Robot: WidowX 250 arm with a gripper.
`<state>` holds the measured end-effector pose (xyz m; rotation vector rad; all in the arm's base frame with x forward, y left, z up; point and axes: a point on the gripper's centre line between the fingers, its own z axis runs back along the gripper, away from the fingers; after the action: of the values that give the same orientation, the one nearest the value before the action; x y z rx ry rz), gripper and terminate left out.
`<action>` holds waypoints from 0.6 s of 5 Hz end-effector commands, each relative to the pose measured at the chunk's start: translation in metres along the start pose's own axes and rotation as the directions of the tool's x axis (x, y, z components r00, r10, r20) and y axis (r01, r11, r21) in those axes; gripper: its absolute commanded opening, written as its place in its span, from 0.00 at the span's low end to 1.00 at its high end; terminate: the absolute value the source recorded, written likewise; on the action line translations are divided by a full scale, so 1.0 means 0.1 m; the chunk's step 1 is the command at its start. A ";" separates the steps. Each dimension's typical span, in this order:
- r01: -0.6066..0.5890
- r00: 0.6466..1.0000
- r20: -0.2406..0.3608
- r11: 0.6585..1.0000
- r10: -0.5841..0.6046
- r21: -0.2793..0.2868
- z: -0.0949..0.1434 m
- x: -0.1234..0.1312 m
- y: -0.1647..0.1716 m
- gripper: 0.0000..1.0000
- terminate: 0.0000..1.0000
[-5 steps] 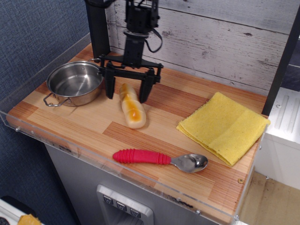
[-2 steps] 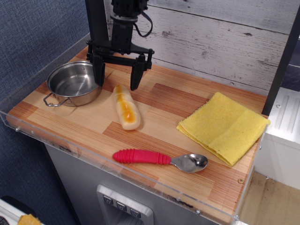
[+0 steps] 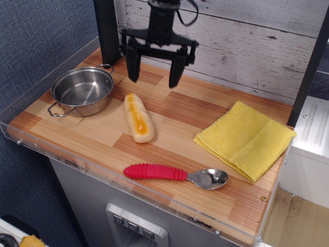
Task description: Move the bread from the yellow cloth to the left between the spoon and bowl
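The bread (image 3: 138, 118), a cream roll with an orange-yellow top, lies flat on the wooden table just right of the steel bowl (image 3: 81, 91) and behind the red-handled spoon (image 3: 174, 174). The yellow cloth (image 3: 244, 139) lies bare at the right. My gripper (image 3: 153, 80) hangs open and empty above the table, behind and a little right of the bread, apart from it.
A clear plastic rim (image 3: 128, 177) runs along the table's front and left edges. A white plank wall (image 3: 247, 46) stands behind. A black post (image 3: 107, 31) rises at the back left beside the bowl.
My open gripper left the bread, rose, and swung right from above the bowl's edge to behind the bread. The bread shifted slightly left early on and now rests still.
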<state>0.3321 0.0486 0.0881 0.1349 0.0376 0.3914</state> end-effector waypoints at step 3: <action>0.046 0.967 0.254 0.997 -0.027 -0.067 0.38 -0.15 0.06 1.00 0.00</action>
<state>0.3279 0.0467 0.1069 0.1164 -0.1572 0.3425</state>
